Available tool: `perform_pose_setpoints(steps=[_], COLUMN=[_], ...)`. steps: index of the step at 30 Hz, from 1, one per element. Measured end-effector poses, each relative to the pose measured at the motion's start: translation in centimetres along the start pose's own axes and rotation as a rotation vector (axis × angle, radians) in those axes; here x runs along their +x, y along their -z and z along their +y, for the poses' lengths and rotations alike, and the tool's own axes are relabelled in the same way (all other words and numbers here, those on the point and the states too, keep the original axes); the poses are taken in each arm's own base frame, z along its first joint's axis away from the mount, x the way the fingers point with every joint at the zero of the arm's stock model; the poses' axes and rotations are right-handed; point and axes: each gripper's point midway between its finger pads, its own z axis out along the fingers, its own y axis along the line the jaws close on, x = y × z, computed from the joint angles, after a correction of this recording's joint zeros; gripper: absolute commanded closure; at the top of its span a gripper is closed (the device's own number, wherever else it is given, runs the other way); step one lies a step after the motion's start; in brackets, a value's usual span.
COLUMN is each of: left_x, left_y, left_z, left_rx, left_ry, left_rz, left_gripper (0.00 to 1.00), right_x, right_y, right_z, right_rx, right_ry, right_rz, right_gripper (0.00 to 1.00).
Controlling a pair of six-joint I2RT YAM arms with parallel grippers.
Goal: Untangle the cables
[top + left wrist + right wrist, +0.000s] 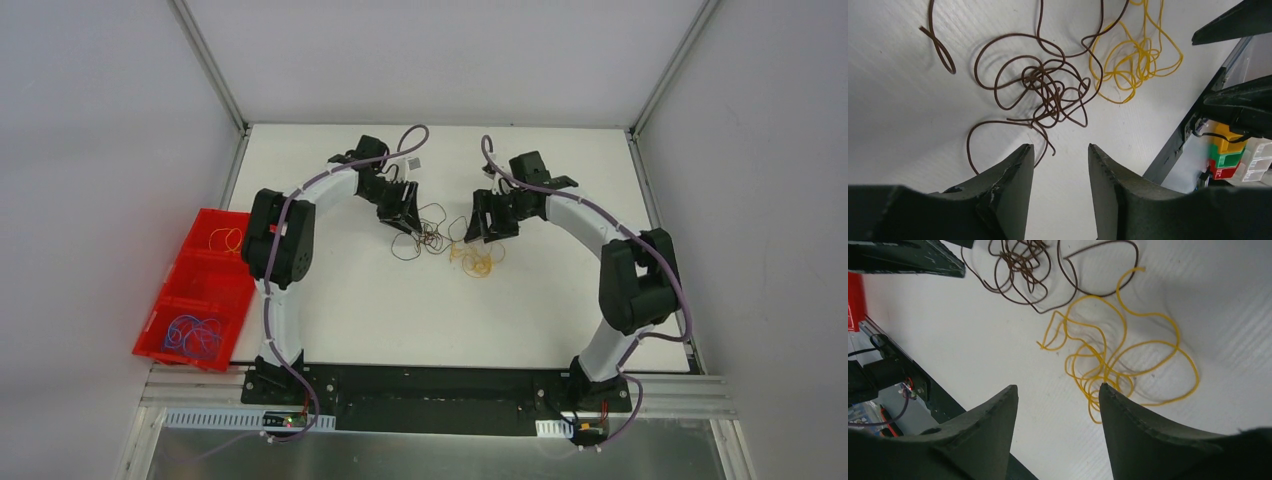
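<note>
A dark brown-black cable (430,238) lies in a tangled knot mid-table, and an orange-yellow cable (476,262) lies coiled just right of it. One dark loop overlaps the yellow coil's edge. My left gripper (409,224) is open and empty just above the dark knot's left side. In the left wrist view the gripper (1060,150) hangs near the dark cable (1045,87), with the yellow cable (1138,62) beyond. My right gripper (479,232) is open and empty over the yellow coil. In the right wrist view the gripper (1058,388) is beside the yellow cable (1103,367), with the dark cable (1020,262) further off.
A red three-compartment bin (170,290) hangs off the table's left edge. A blue cable (192,335) lies in its near compartment and a yellow strand (226,240) in the far one. The two grippers face each other a short way apart.
</note>
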Motion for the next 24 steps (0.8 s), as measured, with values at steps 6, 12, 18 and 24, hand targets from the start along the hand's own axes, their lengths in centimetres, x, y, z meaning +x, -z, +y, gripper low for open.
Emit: perform_pose_setpoints(steps=[6,12,18,24], left_x=[-1.4,-1.7,-1.5,-1.8], left_y=[-0.9,-2.1,-3.1,-3.2], left_z=[0.1,0.5,1.0,0.7], left_rx=[0.022,0.047,0.061,0.081], left_ry=[0.024,0.068,0.112,0.129], left_rz=[-0.037,-0.043,-0.034,-0.038], left_gripper=[0.69,0.7,0.72,0.97], right_x=[-2.0,-3.1,-3.3,-3.3], right_y=[-2.3,-5.5,-8.2,-10.3], right_z=[1.9,3.1,3.2,2.5], right_rx=[-0.058,-0.097,-0.111,-0.074], right_ry=[0.016,0.015,0.001,0.014], right_rz=[-0.06,-0.082,-0.084,-0.083], right_gripper=[0.47,0.48,0.53,0.6])
